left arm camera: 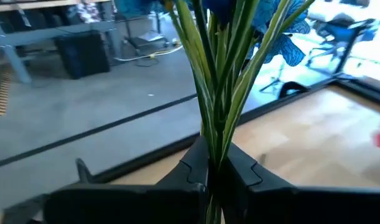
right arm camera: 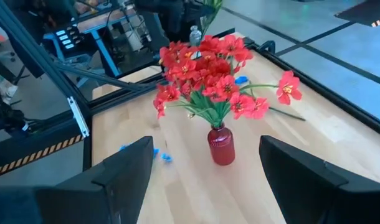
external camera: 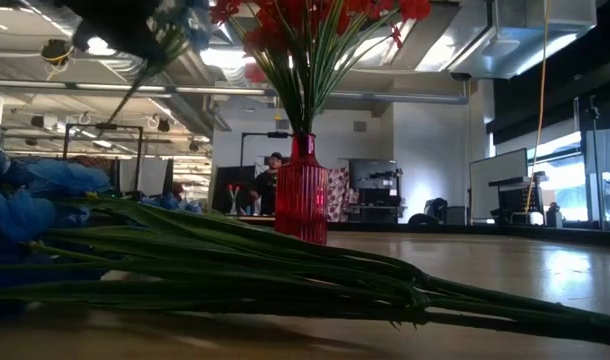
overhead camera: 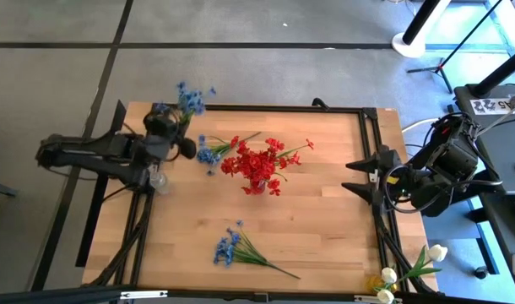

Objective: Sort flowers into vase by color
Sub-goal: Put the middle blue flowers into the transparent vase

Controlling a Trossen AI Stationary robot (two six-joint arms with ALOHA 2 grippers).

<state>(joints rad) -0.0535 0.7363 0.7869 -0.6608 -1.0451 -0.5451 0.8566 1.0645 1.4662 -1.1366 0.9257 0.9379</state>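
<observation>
The left gripper (left arm camera: 215, 177) is clamped on the green stems of a blue artificial flower sprig (overhead camera: 188, 100), held above the wooden table's (overhead camera: 325, 228) far-left corner. The right gripper (right arm camera: 205, 177) waits spread open at the right edge. A ribbed red glass vase (right arm camera: 222, 145) of red flowers (overhead camera: 259, 160) stands mid-table; another blue sprig (overhead camera: 241, 251) lies near the front edge.

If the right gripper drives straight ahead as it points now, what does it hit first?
Most likely the red vase of red flowers, which sits centred between the open right gripper fingers in its wrist view. Bare table lies before it; depth is uncertain.
</observation>
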